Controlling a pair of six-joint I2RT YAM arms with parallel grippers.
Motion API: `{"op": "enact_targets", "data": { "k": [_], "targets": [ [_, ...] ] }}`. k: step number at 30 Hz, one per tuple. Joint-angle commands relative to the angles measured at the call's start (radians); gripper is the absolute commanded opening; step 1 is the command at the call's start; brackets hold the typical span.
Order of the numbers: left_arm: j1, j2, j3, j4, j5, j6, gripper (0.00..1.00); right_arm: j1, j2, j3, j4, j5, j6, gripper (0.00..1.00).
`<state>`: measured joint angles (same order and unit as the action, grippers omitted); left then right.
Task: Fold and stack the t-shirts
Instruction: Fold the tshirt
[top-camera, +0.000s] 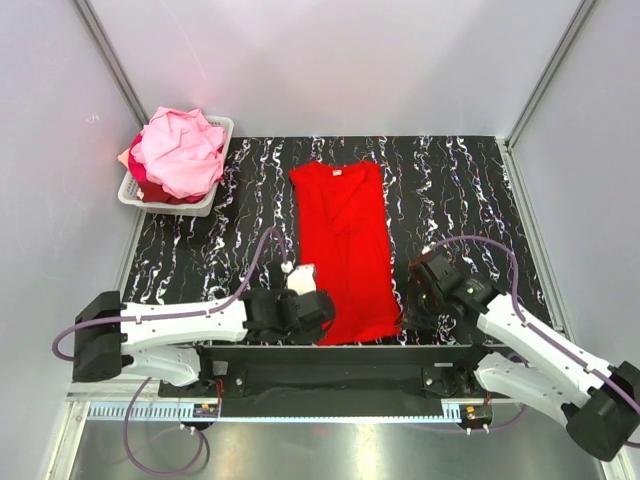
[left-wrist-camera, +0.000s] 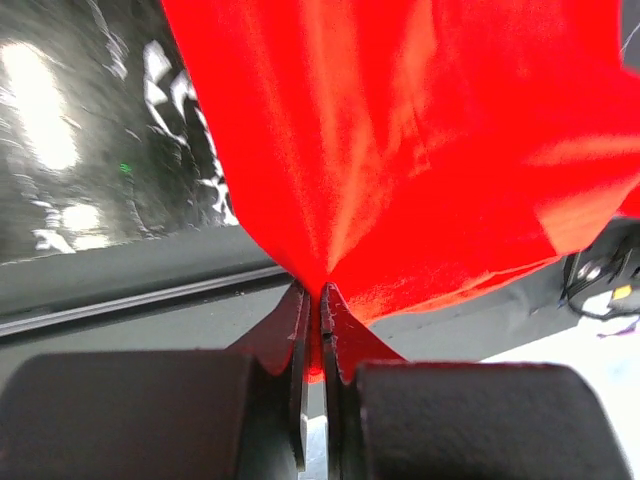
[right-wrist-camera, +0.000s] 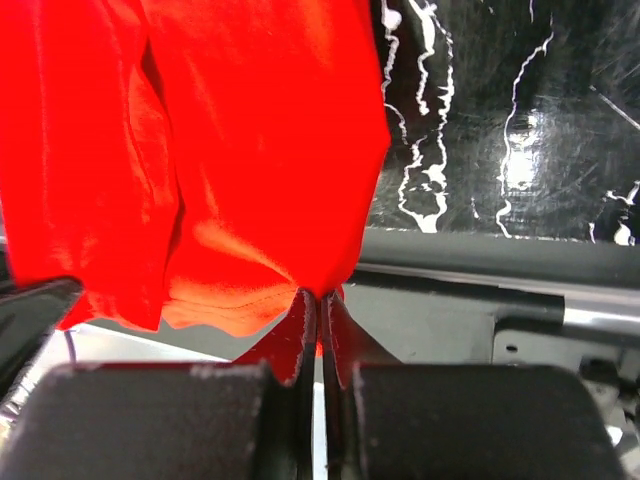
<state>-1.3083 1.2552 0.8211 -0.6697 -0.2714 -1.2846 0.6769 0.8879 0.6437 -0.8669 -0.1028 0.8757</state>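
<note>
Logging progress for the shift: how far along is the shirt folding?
Done: the red shirt lies on the table, apparently folded lengthwise into a narrow strip. In hand: the left pincer and right pincer are each shut on its near hem. Remaining: the crosswise fold, then the pink shirts heaped in the basket; no stack yet.

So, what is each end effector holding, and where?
The bright red cotton t-shirt: left end effector pinches its near left hem corner, right end effector the near right.
</note>
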Motion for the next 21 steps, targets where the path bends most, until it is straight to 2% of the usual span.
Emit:
{"op": "enact_targets", "data": {
  "k": [1, 5, 8, 12, 17, 21],
  "targets": [
    [0.033, -0.008, 0.145, -0.201, -0.144, 0.026, 0.06, 0.007, 0.07, 0.146, -0.035, 0.038, -0.026, 0.0],
    [0.122, 0.001, 0.237, -0.231, -0.154, 0.12, 0.1, 0.006, 0.218, 0.359, -0.083, 0.139, -0.109, 0.0],
    [0.228, 0.007, 0.289, -0.216, -0.12, 0.217, 0.13, -0.011, 0.327, 0.488, -0.092, 0.173, -0.162, 0.0],
    [0.372, 0.059, 0.364, -0.185, -0.055, 0.368, 0.14, -0.095, 0.492, 0.649, -0.101, 0.178, -0.256, 0.0],
    [0.466, 0.177, 0.495, -0.189, -0.028, 0.468, 0.16, -0.171, 0.64, 0.85, -0.129, 0.184, -0.336, 0.0],
    [0.555, 0.265, 0.549, -0.153, 0.053, 0.528, 0.17, -0.211, 0.764, 0.954, -0.145, 0.17, -0.389, 0.0]
  ]
}}
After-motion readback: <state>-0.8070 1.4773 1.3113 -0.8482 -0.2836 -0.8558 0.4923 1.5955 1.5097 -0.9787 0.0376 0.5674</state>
